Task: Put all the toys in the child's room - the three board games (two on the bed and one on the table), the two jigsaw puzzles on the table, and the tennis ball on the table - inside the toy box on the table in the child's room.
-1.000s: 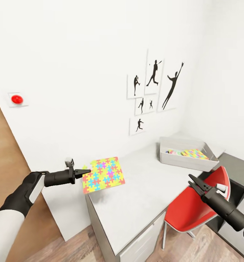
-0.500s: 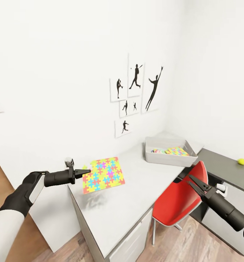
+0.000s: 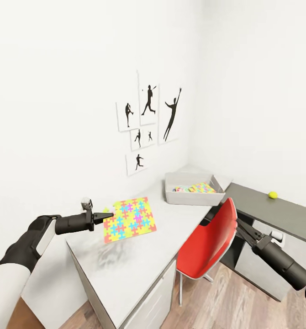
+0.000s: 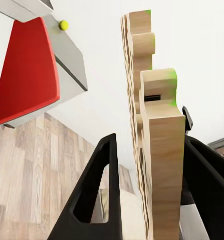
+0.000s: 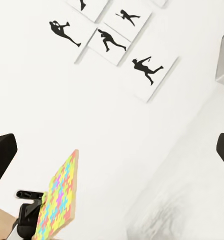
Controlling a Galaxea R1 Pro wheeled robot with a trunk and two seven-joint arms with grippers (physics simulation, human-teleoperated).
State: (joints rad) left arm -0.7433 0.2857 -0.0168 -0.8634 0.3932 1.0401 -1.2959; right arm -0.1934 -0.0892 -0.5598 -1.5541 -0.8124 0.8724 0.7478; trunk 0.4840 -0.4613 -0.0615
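Left end effector [image 3: 106,214] clamped on edge of jigsaw puzzle [image 3: 129,219], board held clear above light grey table [image 3: 139,269]. Right end effector [image 3: 241,227] spread wide, holding nothing, beside red chair [image 3: 207,242]. Toy box [image 3: 193,195] at table's far end; tennis ball [image 3: 273,195] on dark wing.

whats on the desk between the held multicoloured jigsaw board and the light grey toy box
Only bare light grey desk top lies between the jigsaw board and toy box, seen in the head view.
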